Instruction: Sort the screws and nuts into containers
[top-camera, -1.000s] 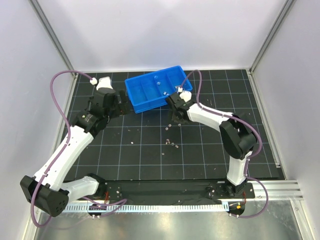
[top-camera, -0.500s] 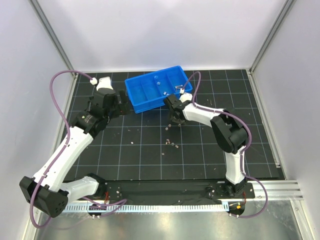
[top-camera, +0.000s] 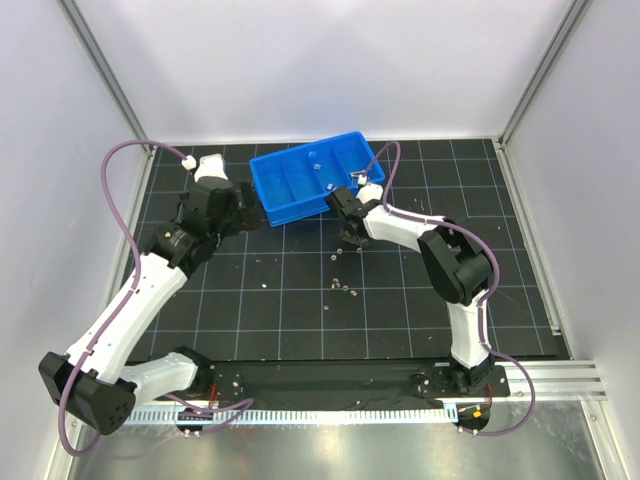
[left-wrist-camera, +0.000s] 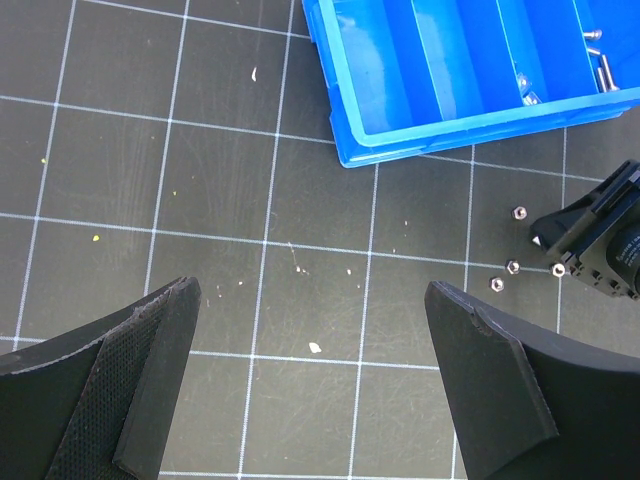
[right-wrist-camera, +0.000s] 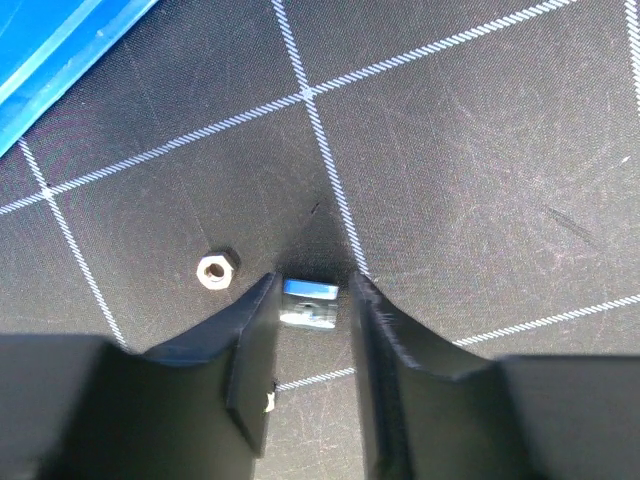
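Observation:
The blue tray (top-camera: 300, 214) lies tilted at the back of the mat; its wall also shows in the left wrist view (left-wrist-camera: 450, 136). A few screws (left-wrist-camera: 603, 72) lie in its right-hand section. My right gripper (top-camera: 350, 238) is down on the mat just in front of the tray. Its jaws (right-wrist-camera: 312, 285) are narrowly open around a nut (right-wrist-camera: 308, 303), which touches the left finger with a small gap to the right one. A second nut (right-wrist-camera: 214, 270) lies just left of it. My left gripper (top-camera: 247, 212) hovers wide open and empty (left-wrist-camera: 312, 292) left of the tray.
More loose nuts (top-camera: 340, 283) lie on the black grid mat in front of the right gripper; a few show in the left wrist view (left-wrist-camera: 512, 266). White crumbs (left-wrist-camera: 314, 348) dot the mat. Grey walls and metal posts close in the mat.
My right gripper has moved slightly left, low over the mat, and now straddles a nut. The left arm has barely moved.

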